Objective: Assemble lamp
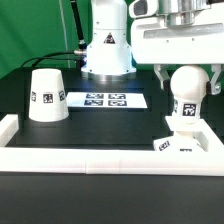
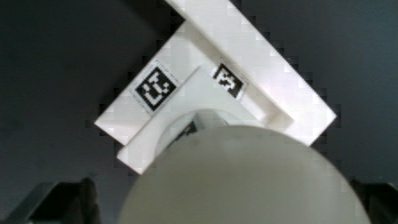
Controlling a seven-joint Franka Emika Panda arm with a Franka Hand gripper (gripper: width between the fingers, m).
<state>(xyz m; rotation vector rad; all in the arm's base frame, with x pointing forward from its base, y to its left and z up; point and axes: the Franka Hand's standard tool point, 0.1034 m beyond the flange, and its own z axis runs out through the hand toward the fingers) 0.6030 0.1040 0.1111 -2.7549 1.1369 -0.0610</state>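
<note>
The ball-topped bulb [image 1: 186, 100] stands upright on the small flat square base [image 1: 176, 145] at the exterior view's right, against the white rails. My gripper [image 1: 186, 78] hangs over it with one finger on each side of the ball; a small gap shows beside one finger, so it is open. In the wrist view the bulb's round top [image 2: 231, 170] fills the space between the dark fingers [image 2: 68, 200], and the tagged base [image 2: 178, 95] lies below it. The cone shade [image 1: 46, 96] stands apart at the exterior view's left.
The marker board [image 1: 105, 100] lies flat in the middle, in front of the arm's white pedestal [image 1: 106, 50]. Long white border rails [image 1: 90, 160] run along the front and turn up at both ends; one rail [image 2: 249, 40] passes beside the base.
</note>
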